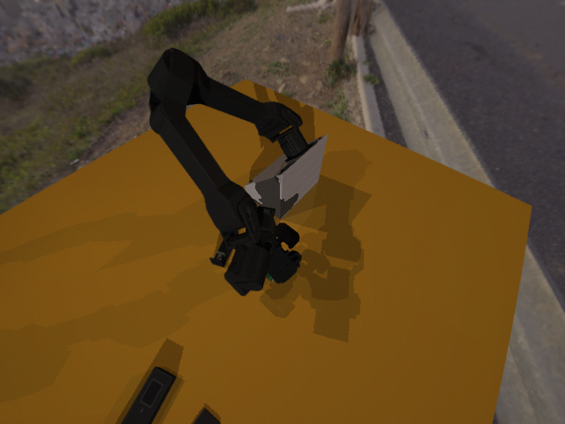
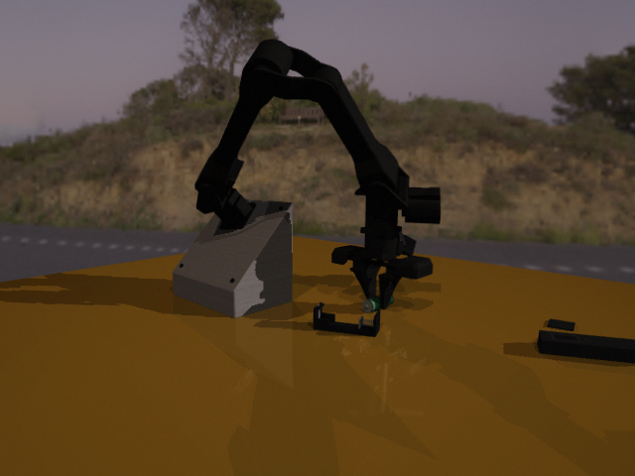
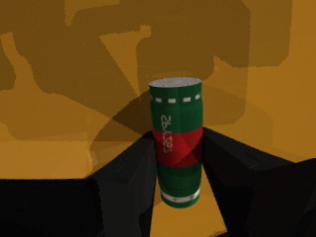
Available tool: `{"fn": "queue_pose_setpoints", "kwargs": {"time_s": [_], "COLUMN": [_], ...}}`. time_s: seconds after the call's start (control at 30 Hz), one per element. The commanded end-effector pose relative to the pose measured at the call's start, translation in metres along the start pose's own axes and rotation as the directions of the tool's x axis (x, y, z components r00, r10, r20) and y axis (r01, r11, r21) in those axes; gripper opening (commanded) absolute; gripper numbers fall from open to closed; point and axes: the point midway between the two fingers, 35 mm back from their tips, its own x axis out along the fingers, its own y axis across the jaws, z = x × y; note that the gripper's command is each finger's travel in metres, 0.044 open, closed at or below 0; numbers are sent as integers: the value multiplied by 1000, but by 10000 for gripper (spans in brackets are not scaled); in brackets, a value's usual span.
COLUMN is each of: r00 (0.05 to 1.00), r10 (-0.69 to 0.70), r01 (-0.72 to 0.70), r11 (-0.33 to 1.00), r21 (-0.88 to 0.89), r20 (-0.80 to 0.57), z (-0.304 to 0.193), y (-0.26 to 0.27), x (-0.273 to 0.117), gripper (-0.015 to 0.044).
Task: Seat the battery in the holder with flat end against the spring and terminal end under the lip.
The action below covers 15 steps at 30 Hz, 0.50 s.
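Note:
The green battery with a red band (image 3: pixel 180 116) (image 2: pixel 367 305) (image 1: pixel 269 276) lies on its side at table level, a silver end toward the top of the wrist view. My gripper (image 3: pixel 177 136) (image 2: pixel 378 300) points down and is shut on the battery, one finger against each side around the red band. The black holder (image 2: pixel 344 328) stands on the table just in front of the battery in the exterior view, separate from it, its coil spring at the right end and its raised lip at the left. In the top view the arm hides most of the holder (image 1: pixel 218 261).
The grey wedge-shaped arm base (image 1: pixel 303 175) (image 2: pixel 266 266) stands behind the holder in the top view and left of it in the exterior view. A long black device (image 1: pixel 150 392) (image 2: pixel 584 346) and a small black block (image 1: pixel 206 417) (image 2: pixel 561 324) lie farther off on the orange table (image 1: pixel 424 274) (image 2: pixel 154 384).

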Motion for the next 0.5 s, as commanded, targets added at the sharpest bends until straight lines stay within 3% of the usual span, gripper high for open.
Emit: {"fn": "queue_pose_setpoints", "kwargs": {"time_s": [0.0,0.13,0.33,0.47], "r00": [1000,1000,1000,1000], "r10": [-2,-2,-3,-3], "r01": [2,2,3,3], "r11": [1000,1000,1000,1000], "r21": [-2,-2,-2,9], "r20": [-4,-4,-1,-1], "z": [-1,-1,0,-1], "y": [0,0,0,-1], "x": [0,-1,-48,-50], "gripper": [83,83,83,83]}}
